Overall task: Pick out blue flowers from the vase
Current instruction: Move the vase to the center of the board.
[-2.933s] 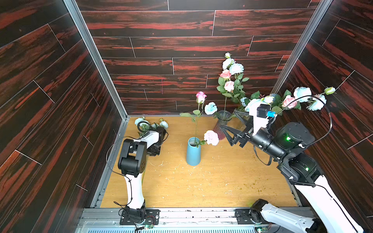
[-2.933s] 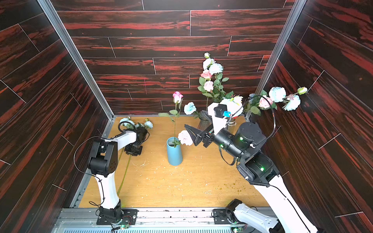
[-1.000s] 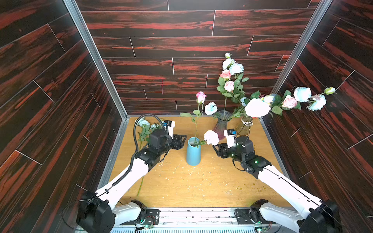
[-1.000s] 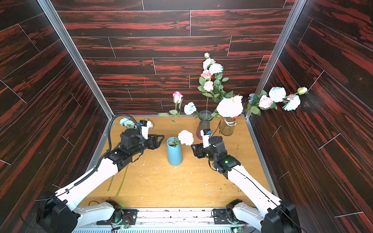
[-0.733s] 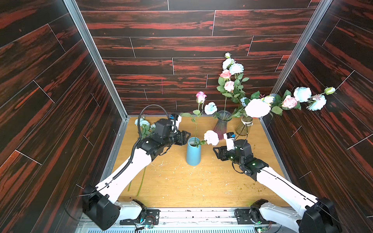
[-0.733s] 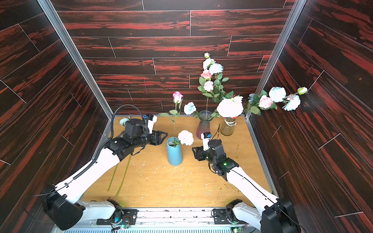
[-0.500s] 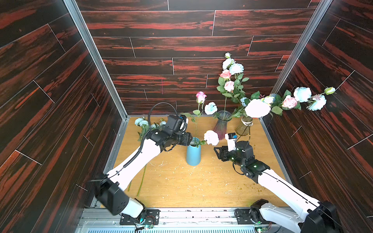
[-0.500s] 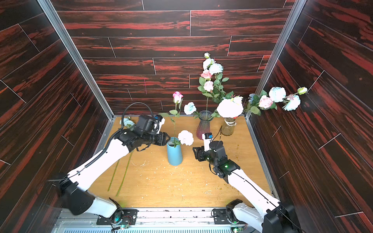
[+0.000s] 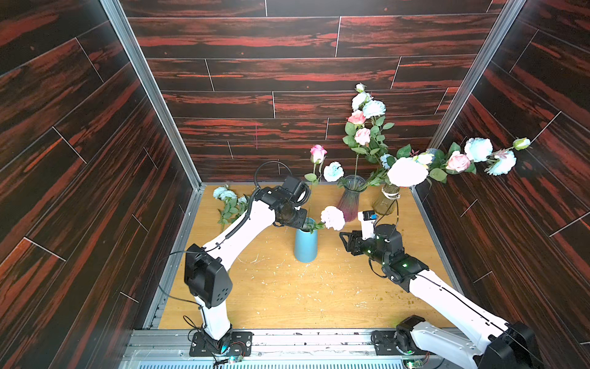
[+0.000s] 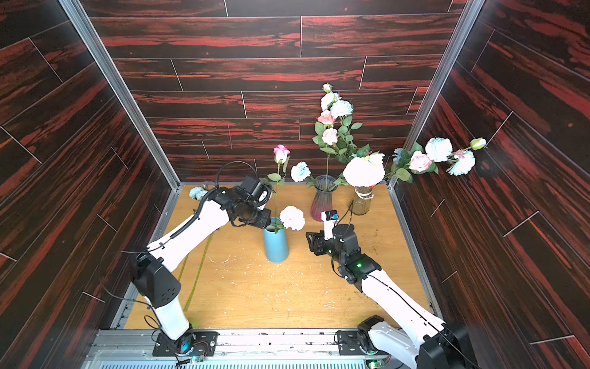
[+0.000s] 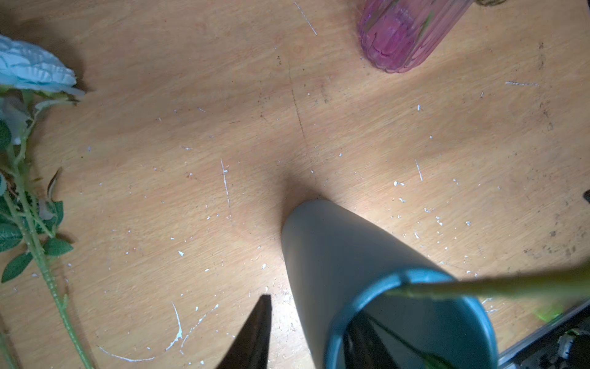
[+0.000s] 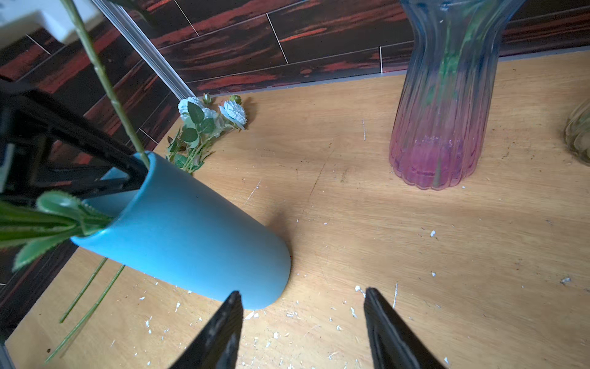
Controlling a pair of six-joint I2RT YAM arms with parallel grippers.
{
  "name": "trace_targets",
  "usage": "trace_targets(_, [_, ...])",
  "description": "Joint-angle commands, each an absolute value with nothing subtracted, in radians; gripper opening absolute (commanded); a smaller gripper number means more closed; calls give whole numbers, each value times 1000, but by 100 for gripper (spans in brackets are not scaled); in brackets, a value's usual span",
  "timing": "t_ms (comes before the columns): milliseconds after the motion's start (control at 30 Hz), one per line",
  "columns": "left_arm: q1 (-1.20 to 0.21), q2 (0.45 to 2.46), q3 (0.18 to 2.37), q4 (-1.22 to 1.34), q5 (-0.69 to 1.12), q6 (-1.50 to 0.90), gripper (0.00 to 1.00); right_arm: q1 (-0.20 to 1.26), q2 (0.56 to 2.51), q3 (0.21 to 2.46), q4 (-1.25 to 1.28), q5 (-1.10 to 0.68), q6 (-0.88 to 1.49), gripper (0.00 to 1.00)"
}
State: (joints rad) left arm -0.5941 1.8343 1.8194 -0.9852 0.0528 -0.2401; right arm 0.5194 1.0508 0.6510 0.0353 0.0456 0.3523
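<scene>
The blue vase (image 9: 306, 244) (image 12: 191, 230) stands mid-table and holds a pink rose (image 9: 318, 152) and a pale pink carnation (image 9: 332, 218). A pale blue flower (image 9: 333, 171) hangs between it and the purple vase; I cannot tell which vase holds its stem. More blue flowers (image 9: 223, 193) (image 11: 32, 67) lie on the table at the far left. My left gripper (image 9: 301, 223) (image 11: 313, 306) straddles the blue vase's rim, one finger inside and one outside, jaws apart. My right gripper (image 9: 346, 242) (image 12: 302, 290) hovers open and empty, low to the vase's right.
A purple glass vase (image 9: 351, 198) and a clear jar (image 9: 388, 199) stand at the back right, full of pink, white and blue flowers (image 9: 479, 148) that spread toward the right wall. Bare green stems (image 10: 198, 271) lie on the left of the wooden table (image 9: 319, 297).
My left arm swung from the far-left flowers to the blue vase's rim, and its jaws opened slightly. The right arm came down from the back vases earlier and has hardly moved since.
</scene>
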Motion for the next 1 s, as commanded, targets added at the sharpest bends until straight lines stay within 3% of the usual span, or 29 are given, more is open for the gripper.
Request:
trace_targets(0, [-596, 1869, 1885, -1086, 53, -211, 35, 518, 1043, 644, 46, 54, 360, 63])
trace_targets(167, [-595, 1912, 1915, -1122, 56, -177, 29, 518, 1044, 643, 44, 54, 361, 63])
trace_targets(433, [-580, 1962, 1979, -1153, 2, -165, 1, 518, 1042, 641, 45, 53, 361, 63])
trace_targets(667, [-525, 1974, 2036, -1139, -153, -157, 0, 518, 1041, 641, 46, 54, 361, 63])
trace_targets(833, [-450, 2097, 2296, -1260, -253, -121, 0, 518, 1044, 641, 47, 54, 362, 63])
trace_targets(967, [-397, 2317, 2744, -1441, -304, -84, 0, 518, 1047, 644, 44, 54, 361, 63])
